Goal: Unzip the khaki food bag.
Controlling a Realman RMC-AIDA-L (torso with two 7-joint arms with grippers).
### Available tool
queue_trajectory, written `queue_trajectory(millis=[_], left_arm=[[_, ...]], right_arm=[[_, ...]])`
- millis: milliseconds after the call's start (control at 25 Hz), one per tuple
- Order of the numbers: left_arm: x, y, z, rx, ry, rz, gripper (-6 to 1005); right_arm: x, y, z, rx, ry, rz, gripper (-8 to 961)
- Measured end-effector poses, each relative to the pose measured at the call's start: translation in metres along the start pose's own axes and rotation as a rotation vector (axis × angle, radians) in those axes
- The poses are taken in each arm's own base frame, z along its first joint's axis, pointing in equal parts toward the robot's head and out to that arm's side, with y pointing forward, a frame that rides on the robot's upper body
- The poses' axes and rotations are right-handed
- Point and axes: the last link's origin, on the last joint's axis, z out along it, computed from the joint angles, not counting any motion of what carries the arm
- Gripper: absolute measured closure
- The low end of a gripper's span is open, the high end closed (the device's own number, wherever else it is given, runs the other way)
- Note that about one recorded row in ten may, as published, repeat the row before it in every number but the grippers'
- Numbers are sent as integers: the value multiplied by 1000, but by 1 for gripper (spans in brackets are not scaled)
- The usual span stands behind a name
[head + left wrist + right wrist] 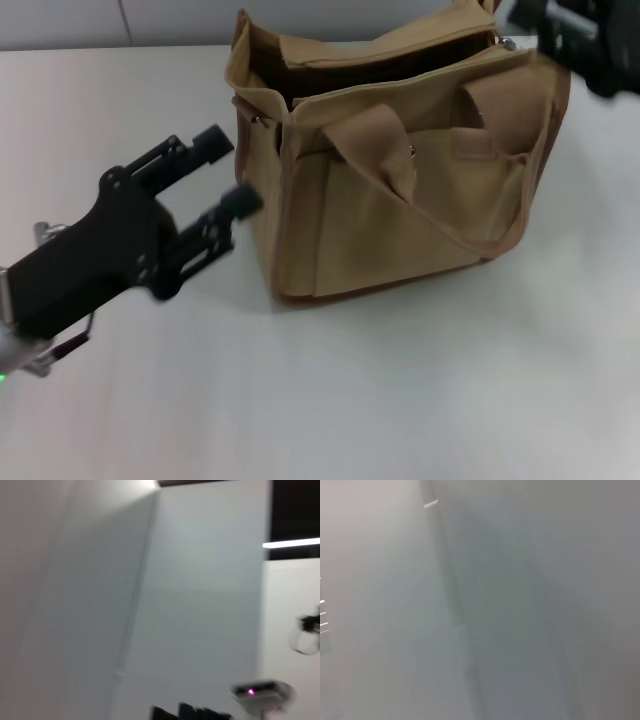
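Khaki food bag (400,180) stands upright, unzipped top skyward; left hand (228,172) open, empty.

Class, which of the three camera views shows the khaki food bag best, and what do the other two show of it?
The head view: the whole khaki food bag stands on the white table, top gaping, handles and front pocket visible. The left wrist and right wrist views show none of it, only pale walls.

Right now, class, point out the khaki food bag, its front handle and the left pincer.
khaki food bag (400,235): head view, on its front panel.
front handle (375,140): head view, on the wide fabric strap's left side.
left pincer (228,172): head view, midway between its two open black fingertips.
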Motion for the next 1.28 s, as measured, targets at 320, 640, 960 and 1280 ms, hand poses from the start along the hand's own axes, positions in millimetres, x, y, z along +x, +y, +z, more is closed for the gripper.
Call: queue_trajectory(millis=[320,640,960,1280], left_arm=[[22,1,-18,-311,-260,-40,352],[15,-9,-27,-316,-437,-95,189],[13,-13,-28,-289,-462,-101,189],[12,-12,-27,-288,-461,-103,189]], right_arm=[[38,61,-31,-298,233,42,322],[65,91,-34,-441,294,57,180],[68,92,-33,-443,288,54,151],[68,91,-30,-443,290,49,151]])
